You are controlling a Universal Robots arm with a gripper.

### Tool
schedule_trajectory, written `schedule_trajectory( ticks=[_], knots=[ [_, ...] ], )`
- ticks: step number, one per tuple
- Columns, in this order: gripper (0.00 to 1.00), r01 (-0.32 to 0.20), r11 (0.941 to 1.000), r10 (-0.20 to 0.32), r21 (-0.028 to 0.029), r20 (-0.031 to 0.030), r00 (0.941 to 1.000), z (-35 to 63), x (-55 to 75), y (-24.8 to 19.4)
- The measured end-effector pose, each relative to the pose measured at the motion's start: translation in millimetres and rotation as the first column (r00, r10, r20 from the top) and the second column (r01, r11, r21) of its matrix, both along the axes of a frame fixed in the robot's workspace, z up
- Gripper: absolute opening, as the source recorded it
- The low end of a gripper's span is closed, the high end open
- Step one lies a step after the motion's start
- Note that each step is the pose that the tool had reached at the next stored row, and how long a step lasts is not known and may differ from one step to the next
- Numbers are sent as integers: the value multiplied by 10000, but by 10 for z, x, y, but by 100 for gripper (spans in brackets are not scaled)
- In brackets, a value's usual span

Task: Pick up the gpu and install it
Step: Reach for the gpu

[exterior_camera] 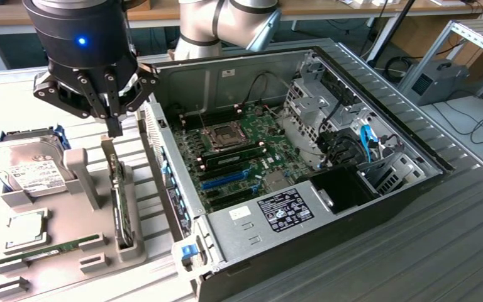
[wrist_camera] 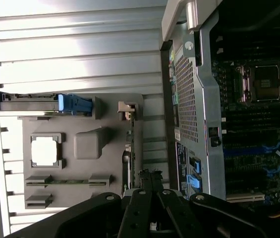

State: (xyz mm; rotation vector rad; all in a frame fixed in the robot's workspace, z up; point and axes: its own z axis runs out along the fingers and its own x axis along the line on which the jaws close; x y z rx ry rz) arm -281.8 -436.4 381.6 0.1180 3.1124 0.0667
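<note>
Exterior view: my hand (exterior_camera: 114,131) hangs over the grey holder (exterior_camera: 78,173) near the counter's (exterior_camera: 443,251) edge at this view's left. Its fingers are pressed together and grip nothing. The gpu (exterior_camera: 121,204) stands on its long edge in a slot of that holder, just below my fingertips and just beside the open case (exterior_camera: 250,63). Its long axis runs parallel to the case's nearest wall, from under my hand toward the counter's near edge. The far end, by my hand, carries the bracket.

The holder also carries one hard drive (exterior_camera: 25,168) with a white label, one square chip (exterior_camera: 25,228) and one green memory stick (exterior_camera: 50,248). The print on the drive's label is too small to read. So is the black-and-white sticker (exterior_camera: 285,211) on the silver box inside the case. There is one case, lying on its side with the board showing.

In the wrist view my closed fingertips (wrist_camera: 149,179) sit just right of the gpu, over the gap between it and the case.
</note>
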Motion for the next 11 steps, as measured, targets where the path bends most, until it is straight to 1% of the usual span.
schedule_trajectory(
  ticks=[2, 4, 11],
  knots=[
    [11, 0, 10000, 0, -1, -1, 10000, 1, 0, -2],
    [11, 0, 10000, 0, -1, -1, 10000, 1, 0, -26],
    [11, 0, 10000, 0, 0, -1, 10000, 0, 0, -38]
  ],
)
